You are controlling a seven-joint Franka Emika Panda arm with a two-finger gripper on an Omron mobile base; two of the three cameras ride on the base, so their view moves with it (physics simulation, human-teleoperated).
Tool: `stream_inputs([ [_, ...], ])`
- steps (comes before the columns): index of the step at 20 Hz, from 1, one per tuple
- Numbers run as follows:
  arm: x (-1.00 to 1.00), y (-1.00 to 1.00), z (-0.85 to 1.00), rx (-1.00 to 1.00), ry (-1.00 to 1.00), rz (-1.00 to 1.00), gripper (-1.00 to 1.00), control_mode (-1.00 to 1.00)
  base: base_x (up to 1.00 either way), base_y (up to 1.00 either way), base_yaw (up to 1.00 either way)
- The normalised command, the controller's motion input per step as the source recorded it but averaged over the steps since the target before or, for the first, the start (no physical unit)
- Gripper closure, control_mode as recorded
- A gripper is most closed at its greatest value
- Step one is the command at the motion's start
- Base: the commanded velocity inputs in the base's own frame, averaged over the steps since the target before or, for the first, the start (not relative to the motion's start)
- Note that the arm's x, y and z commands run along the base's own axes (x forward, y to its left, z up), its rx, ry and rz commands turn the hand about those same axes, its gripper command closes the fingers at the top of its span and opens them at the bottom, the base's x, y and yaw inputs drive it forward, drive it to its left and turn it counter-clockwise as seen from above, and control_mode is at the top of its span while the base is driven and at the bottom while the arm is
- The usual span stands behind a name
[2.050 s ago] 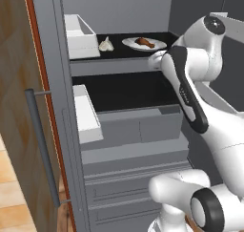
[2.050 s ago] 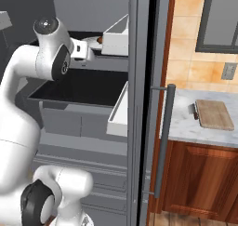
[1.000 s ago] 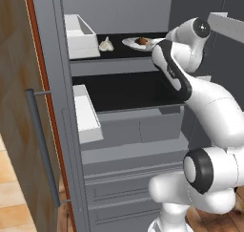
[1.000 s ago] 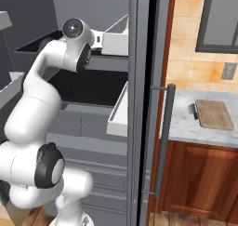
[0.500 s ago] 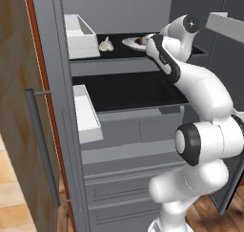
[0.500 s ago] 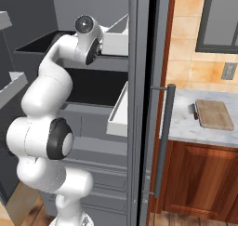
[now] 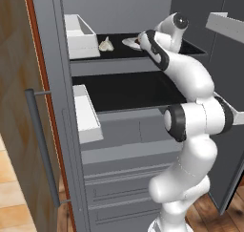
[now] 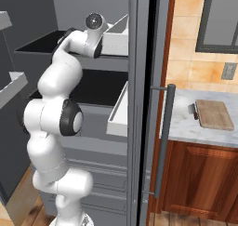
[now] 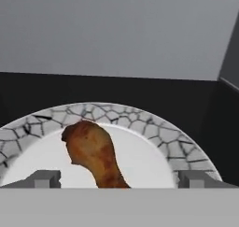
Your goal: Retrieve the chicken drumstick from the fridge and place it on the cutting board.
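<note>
Hand view: we have the chicken drumstick (image 9: 94,157) on a stone-rimmed plate (image 9: 154,132) on the fridge (image 7: 119,83) shelf, centre-left of frame; gripper (image 9: 119,179) wide open, straddling it; long axis runs from upper left to bottom centre, roughly along our approach; straight advance should bracket it.

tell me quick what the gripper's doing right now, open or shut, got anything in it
Gripper: open, holding nothing; its fingertips stand either side of the chicken drumstick on the plate.
</note>
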Motion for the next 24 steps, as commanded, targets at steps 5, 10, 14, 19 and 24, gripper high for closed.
stream_inputs([
  [5, 0.55, 0.0, -0.14, -0.02, 0.01, 0.0, -1.0, -1.0, 0.0, 0.0, 0.0],
  [10, 0.4, 0.0, -0.23, -0.06, 0.05, 0.02, -1.0, -1.0, 0.0, 0.0, 0.0],
  [14, 0.37, 0.0, -0.07, -0.01, 0.05, 0.04, -1.0, -1.0, 0.0, 0.0, 0.0],
  [19, -0.17, 0.18, -0.16, -0.03, 0.02, 0.07, -1.0, -1.0, 0.0, 0.0, 0.0],
  [24, -0.3, 0.01, -0.03, 0.0, -0.03, 0.01, -1.0, -1.0, 0.0, 0.0, 0.0],
])
